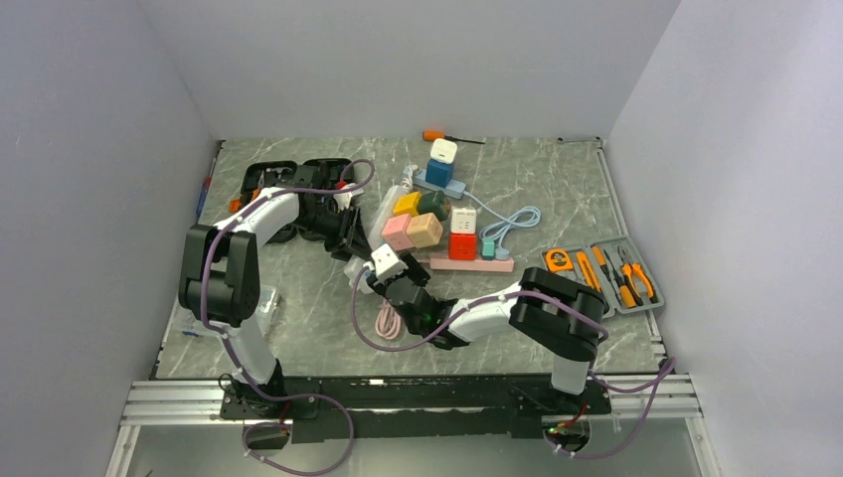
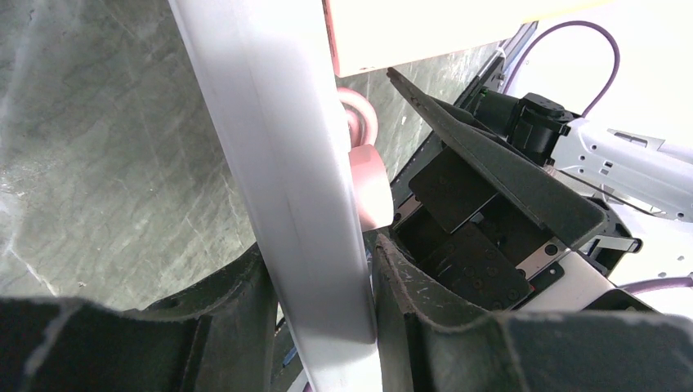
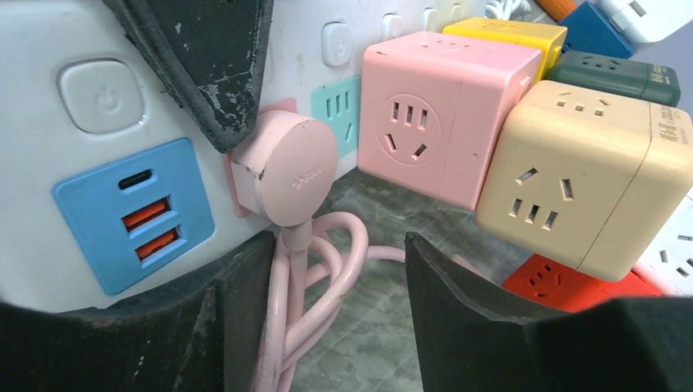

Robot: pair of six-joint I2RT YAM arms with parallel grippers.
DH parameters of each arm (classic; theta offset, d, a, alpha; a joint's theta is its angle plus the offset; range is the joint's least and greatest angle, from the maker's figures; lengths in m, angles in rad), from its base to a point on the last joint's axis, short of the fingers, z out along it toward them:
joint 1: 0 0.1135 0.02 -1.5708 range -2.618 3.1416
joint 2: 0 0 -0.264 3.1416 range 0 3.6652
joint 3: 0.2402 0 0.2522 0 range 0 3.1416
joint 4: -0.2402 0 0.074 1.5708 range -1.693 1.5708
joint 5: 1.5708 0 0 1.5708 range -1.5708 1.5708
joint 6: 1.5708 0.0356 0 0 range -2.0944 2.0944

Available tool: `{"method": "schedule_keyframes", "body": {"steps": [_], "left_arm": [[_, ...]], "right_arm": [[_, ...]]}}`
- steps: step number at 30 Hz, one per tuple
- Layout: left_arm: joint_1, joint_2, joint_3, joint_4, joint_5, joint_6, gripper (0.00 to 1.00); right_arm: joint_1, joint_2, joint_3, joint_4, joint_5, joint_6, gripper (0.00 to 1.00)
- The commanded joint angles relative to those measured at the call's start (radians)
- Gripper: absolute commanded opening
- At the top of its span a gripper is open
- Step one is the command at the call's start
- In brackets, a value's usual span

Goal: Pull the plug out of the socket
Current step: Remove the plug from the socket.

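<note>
One pink plug is to be pulled, and it is seated in the one white power strip, which is found near the middle of the surface. The strip is clamped between the jaws of the left gripper, so it is braced against the pull. The jaws of the right gripper are spread apart and nothing is grasped by them. Only the pink cable passes between them, and the plug head is seen just ahead of the fingertips.

The step in hand is judged to be the approach for the grasp: the strip is secured, but the plug is not yet taken. For the next move, the right jaws should be brought forward until the round head is between them, then closed on its sides and not on the cable. After that, a straight pull away from the face of the strip is called for, with the strip held by the left jaws.

Two grippers, one plug, one cable and one white strip are counted. Eight cube sockets are counted from above: one pink, one beige, one yellow, one dark green, one red, one blue and two white. One flat pink strip is seen beside them.
</note>
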Motion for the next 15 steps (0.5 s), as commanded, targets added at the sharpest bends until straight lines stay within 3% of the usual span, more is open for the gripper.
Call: {"method": "schedule_keyframes", "body": {"steps": [1,11,15], "left_arm": [[-0.003,-0.101,0.051,0.0,0.204,0.038,0.2],[-0.004,-0.113,0.043,0.005,0.208,0.036,0.2],[-0.003,-0.109,0.047,0.0,0.198,0.043,0.21]], "right_arm": [[-0.021,-0.053,0.035,0.078,-0.027,0.016,0.59],[-0.051,-0.015,0.063,0.078,-0.048,0.025,0.51],[-0.054,0.012,0.097,0.103,0.004,-0.016,0.38]]}}
